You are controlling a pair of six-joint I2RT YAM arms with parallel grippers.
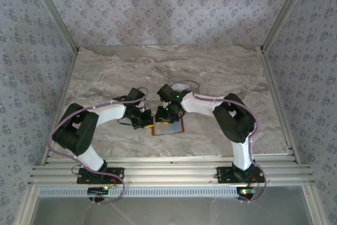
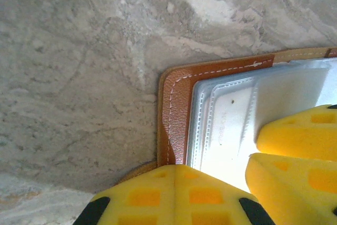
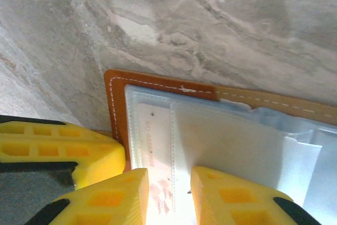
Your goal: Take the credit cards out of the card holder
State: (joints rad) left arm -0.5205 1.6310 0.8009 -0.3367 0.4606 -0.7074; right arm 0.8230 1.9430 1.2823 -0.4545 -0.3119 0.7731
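The card holder [image 1: 168, 128] lies open on the marble table between the two arms, its brown stitched rim [image 2: 176, 104] framing pale grey-blue inner faces. A pale card with small print [image 3: 154, 140] sits in the inner pocket. My left gripper [image 2: 176, 168] is shut, its yellow tips together and resting on the holder's rim near a corner. My right gripper [image 3: 169, 183] stands open by a narrow gap right over the pocket seam, with nothing held between its fingers. The right gripper's fingers [image 2: 300, 146] hover over the same inner face. The left gripper's fingers [image 3: 63, 148] are closed on the rim [image 3: 116, 104].
The marble tabletop [image 1: 210, 72] stretches behind and to both sides of the holder. Patterned walls and metal rails [image 1: 158, 172] bound it. Both arms bend inward, and their wrists meet close together above the holder.
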